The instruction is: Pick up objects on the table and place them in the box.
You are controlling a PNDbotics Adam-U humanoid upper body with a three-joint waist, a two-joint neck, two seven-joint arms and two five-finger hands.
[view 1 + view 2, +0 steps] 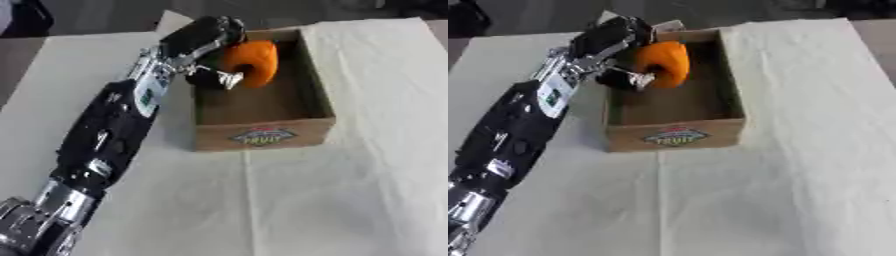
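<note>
black and silver, the robot's left arm [114,130] is stretching diagonally from the lower left corner up over the near left wall of the box [262,136]. its left hand [206,42] is hanging above the box's far left corner, fingers curling round the orange object [252,62], which is sitting inside the box's outline against the far end; whether it is touching the floor is unclear. a small white and green label [149,95] is showing on the forearm, its writing unreadable. brown cardboard is forming the open rectangular box, and a printed oval logo [260,136] on its near wall is reading something like "fruit". pale creased cloth [367,175] is covering the table. the orange object is looking rounded, smooth and curved like a ring.
</note>
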